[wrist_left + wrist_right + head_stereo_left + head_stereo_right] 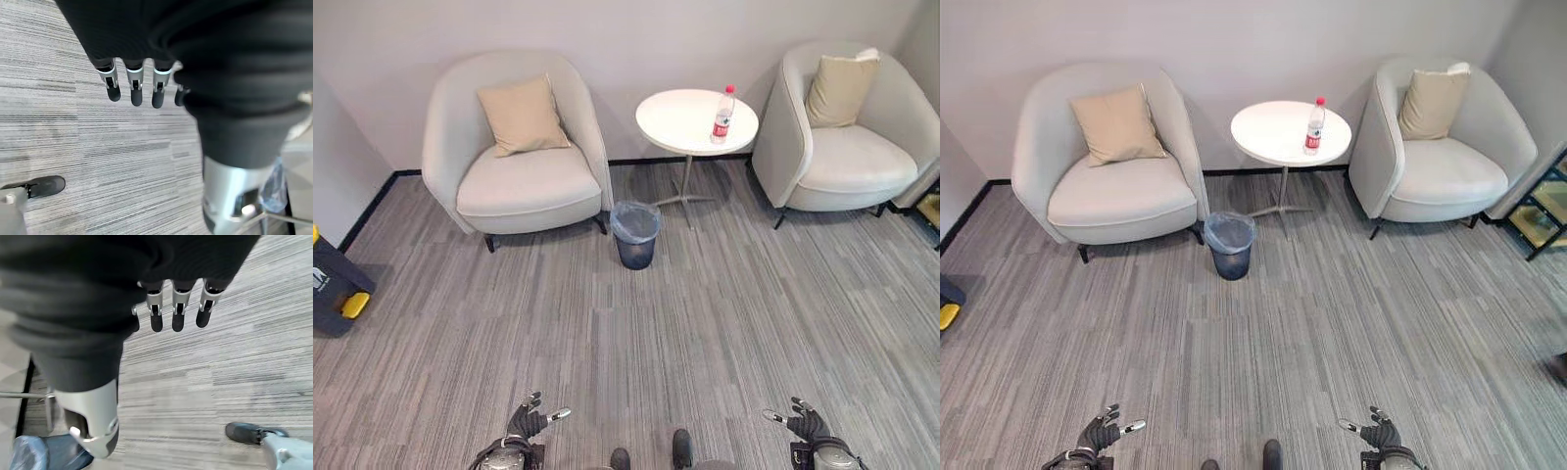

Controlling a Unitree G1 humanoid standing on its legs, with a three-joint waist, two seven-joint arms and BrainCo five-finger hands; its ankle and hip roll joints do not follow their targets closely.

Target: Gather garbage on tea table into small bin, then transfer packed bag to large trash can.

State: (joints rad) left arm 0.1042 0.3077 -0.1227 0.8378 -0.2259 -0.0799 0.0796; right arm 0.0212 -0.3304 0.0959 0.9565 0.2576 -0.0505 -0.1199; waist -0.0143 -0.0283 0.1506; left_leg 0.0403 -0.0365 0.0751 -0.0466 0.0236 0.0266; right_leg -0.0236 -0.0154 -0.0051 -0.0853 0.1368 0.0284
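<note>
2 armchairs: 1 pale armchair [514, 157] stands at the left against the wall and the other armchair [847, 127] at the right, with the bench between them.
Floor: grey striped carpet [705, 323] covers the room from the wall to the robot.
Bench: a round white bench [696, 120] on a thin metal stem stands between the 2 armchairs, near the wall.
Cushions: 1 tan cushion [522, 115] leans on the back of the left armchair; 1 cream cushion [840, 88] leans on the back of the right one.
Dark case: a dark case with yellow parts [335, 284] sits on the carpet at the far left edge.
Small bin: a dark small bin [635, 235] lined with a pale blue bag stands on the carpet just in front of the bench, beside the left armchair's front corner.
Bottle: 1 clear bottle [722, 115] with a red cap and red label stands upright on the bench, near its right edge; it is the 1 item on the bench top.
Left robot hand: the left robot hand [534, 418] hangs low over the carpet, well apart from the bench, fingers [136, 93] hanging straight and relaxed, holding nothing.
Right robot hand: the right robot hand [800, 421] hangs low at the other side, fingers [177, 318] likewise straight and loose, nothing in its grasp.
</note>
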